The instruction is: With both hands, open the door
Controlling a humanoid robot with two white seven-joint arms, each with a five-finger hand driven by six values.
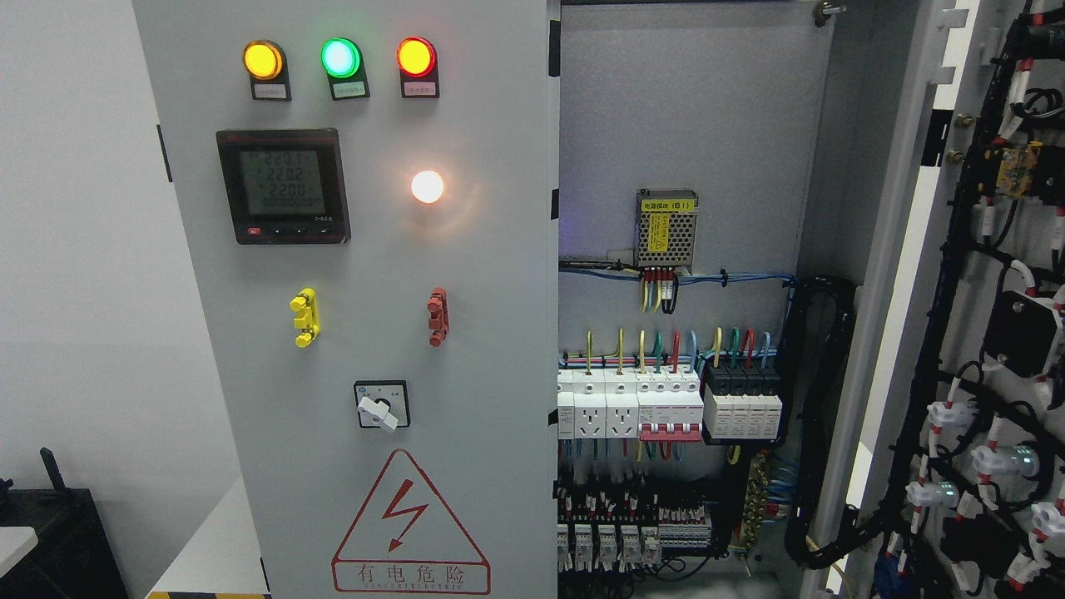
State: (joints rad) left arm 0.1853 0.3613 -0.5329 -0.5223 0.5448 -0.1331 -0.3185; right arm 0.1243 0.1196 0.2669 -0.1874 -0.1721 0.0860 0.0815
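The grey cabinet's left door [466, 333] is closed and faces me. It carries three lamps at the top, a digital meter [283, 185], a lit white lamp, a yellow handle [304, 317], a red handle [438, 316], a rotary switch [381, 406] and a red shock-warning triangle. The right door [990, 333] is swung wide open at the right, its wired inner side turned towards me. Between the two doors the cabinet interior [682, 125] is exposed. No hand or arm shows anywhere in the head view.
Inside hang a meshed power supply [666, 230], rows of breakers and sockets [666, 408] and cable bundles. The open door's inner face holds black wire looms and lamp backs. A white wall lies at the left, with dark equipment [50, 524] low in that corner.
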